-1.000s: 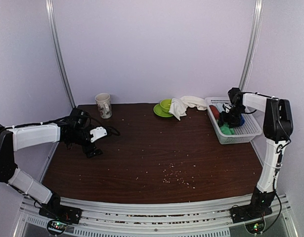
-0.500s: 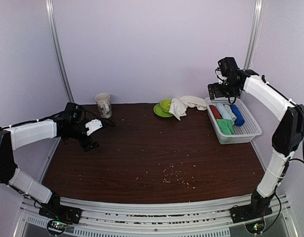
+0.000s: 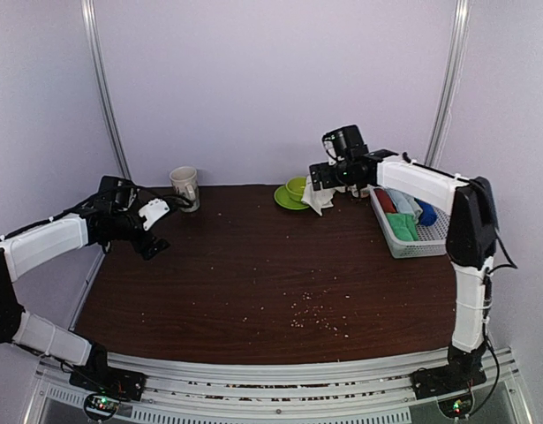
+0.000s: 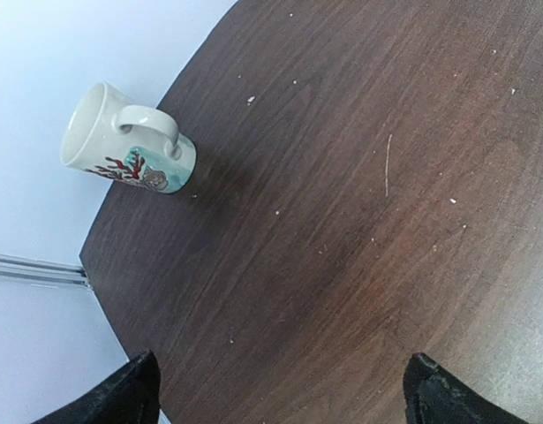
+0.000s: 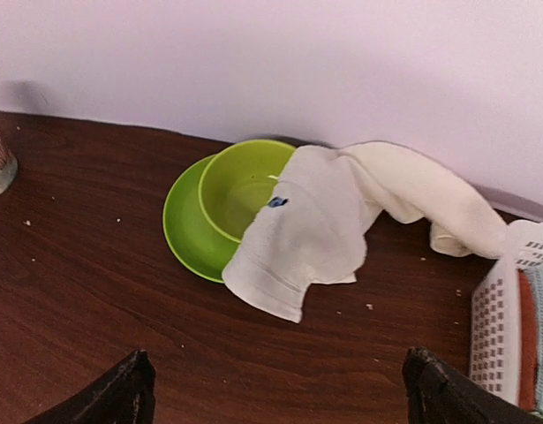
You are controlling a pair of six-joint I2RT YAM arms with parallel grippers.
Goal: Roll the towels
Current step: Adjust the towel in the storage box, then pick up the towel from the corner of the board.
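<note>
- Cream-white towel (image 3: 320, 201), top view: unrolled, draped over the green bowl (image 3: 295, 187) at the back. The green towel (image 3: 402, 227) looks rolled in the basket (image 3: 434, 237).
- Left wrist: left gripper (image 4: 284, 397) wide, empty, near the mug (image 4: 121, 146).
- Right wrist: right gripper (image 5: 284, 393) wide, empty, facing the cream one, so nearly done I'd say.

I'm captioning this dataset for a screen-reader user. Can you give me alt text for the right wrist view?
A cream towel lies crumpled on a dark table, draped over the rim of a green bowl on a green plate and trailing right toward a white basket. The open right gripper shows as dark fingertips in the bottom corners.
</note>
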